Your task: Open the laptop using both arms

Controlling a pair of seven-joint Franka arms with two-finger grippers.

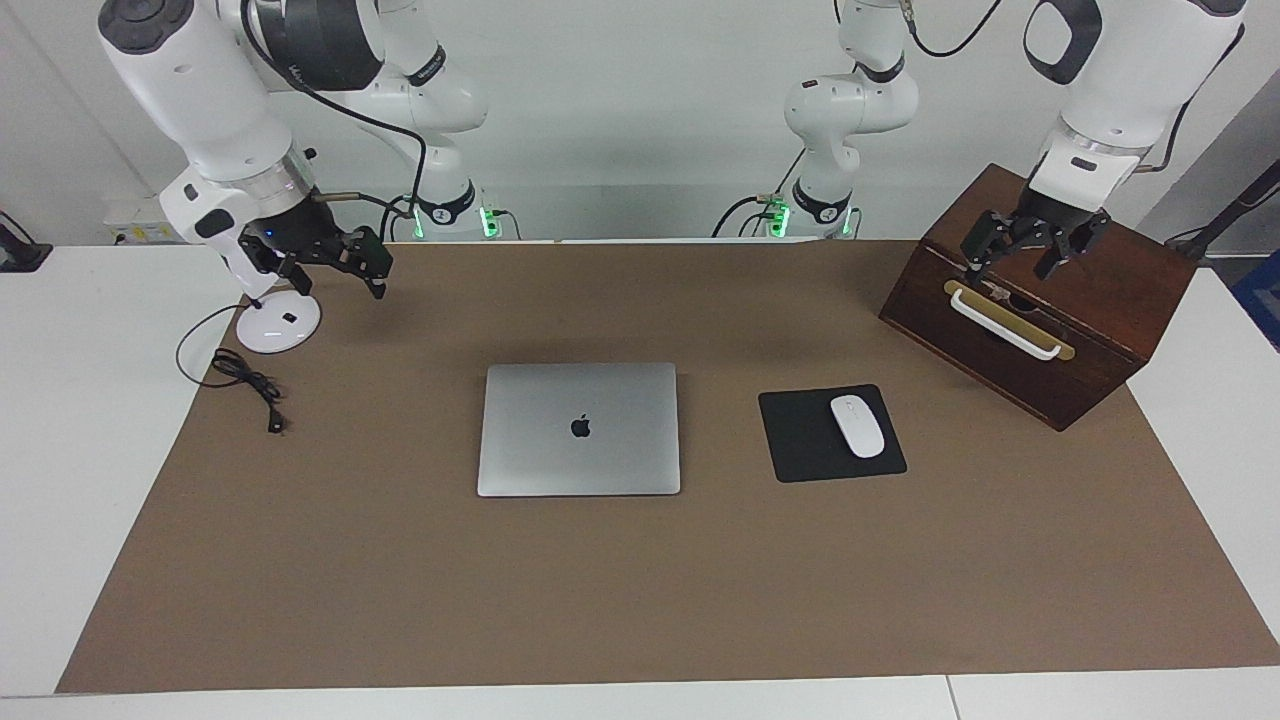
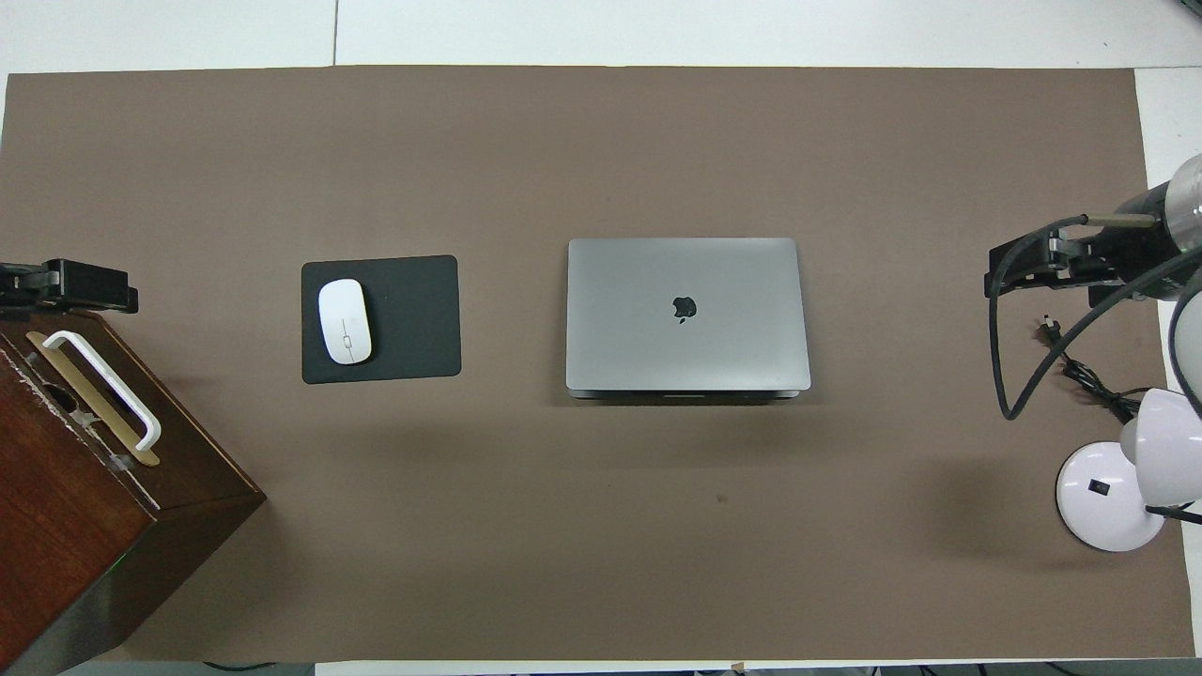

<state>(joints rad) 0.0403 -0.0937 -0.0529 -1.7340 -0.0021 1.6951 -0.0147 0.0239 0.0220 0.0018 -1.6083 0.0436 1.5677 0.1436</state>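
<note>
The thin silver-grey metal laptop (image 1: 579, 428) with a dark apple logo lies flat and closed on the brown mat (image 1: 640, 590) that covers the white tabletop (image 1: 60, 480), about midway between the two arms' ends. Neither tool touches it.

Beside the laptop, toward the left arm's end, a white oval computer mouse (image 1: 857, 426) rests on a square black mouse pad (image 1: 800, 450). Nearer to that end stands a dark brown wooden box (image 1: 1090, 330) with a white bar handle (image 1: 1003, 324) on a brass plate, turned at an angle to the mat's edge.

The left tool (image 1: 1030, 255) hangs in the air over the wooden box, above the handle and apart from it; its black fingers (image 1: 978, 245) are spread wide and hold nothing.

The right tool (image 1: 345, 265) hangs over the corner of the mat at the right arm's end, well apart from the laptop. Its fingers are spread wide, and nothing is seen in them. Under it stands a small white desk lamp with a round base (image 1: 278, 323), and its thin black cable (image 1: 245, 385) trails in a loop across the mat, ending in a plug.
</note>
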